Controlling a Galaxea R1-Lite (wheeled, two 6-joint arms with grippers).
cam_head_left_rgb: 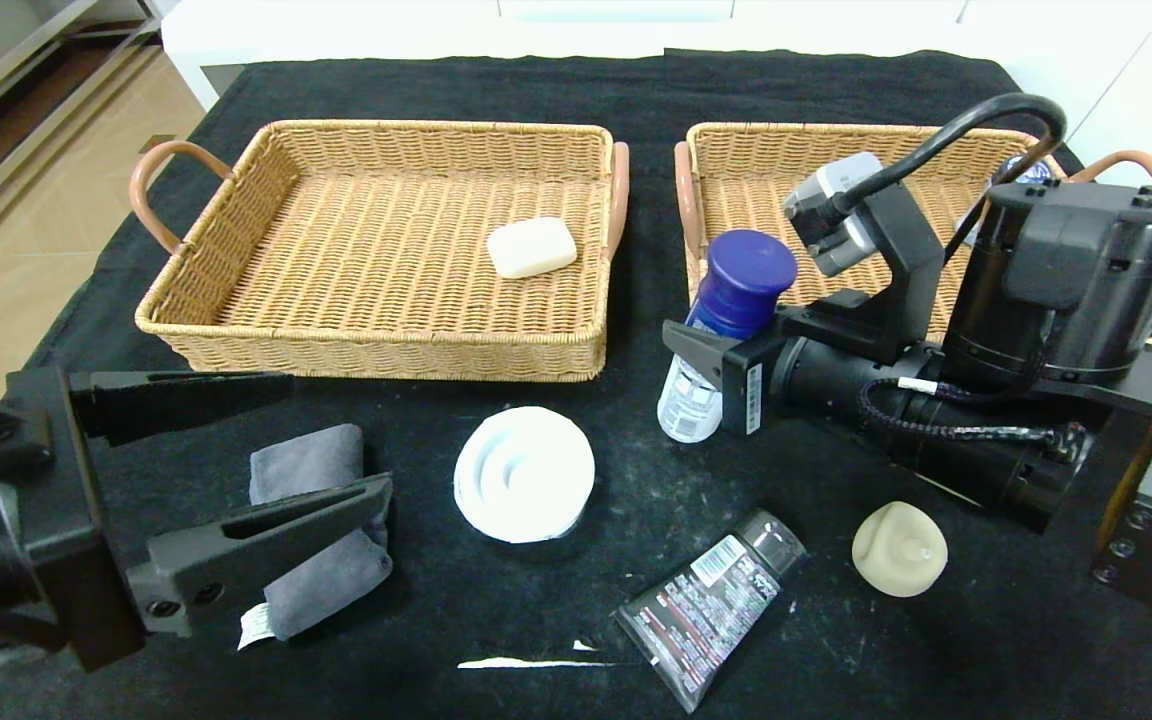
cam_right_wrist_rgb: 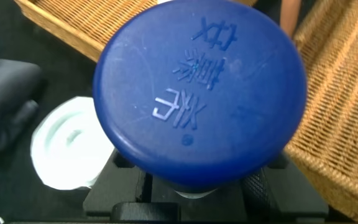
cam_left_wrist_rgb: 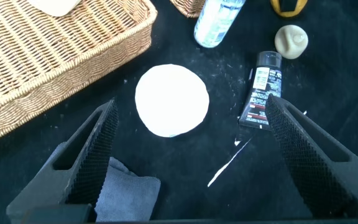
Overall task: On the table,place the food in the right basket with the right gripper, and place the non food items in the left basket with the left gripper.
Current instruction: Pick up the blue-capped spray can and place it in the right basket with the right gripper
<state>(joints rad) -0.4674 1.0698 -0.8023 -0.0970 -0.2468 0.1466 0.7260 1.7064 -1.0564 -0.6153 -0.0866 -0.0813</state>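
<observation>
Where fingers grip: bottle, between baskets.

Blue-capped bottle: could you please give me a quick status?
Right hand shut on bottle, beside right basket. Left hand open over grey cloth. Nothing in the way.

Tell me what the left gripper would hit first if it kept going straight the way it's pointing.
Probably the white coiled roll. The left gripper is open, its fingers straddling the grey cloth, and the roll lies centred ahead in the wrist view. Its height above the table is unclear.
</observation>
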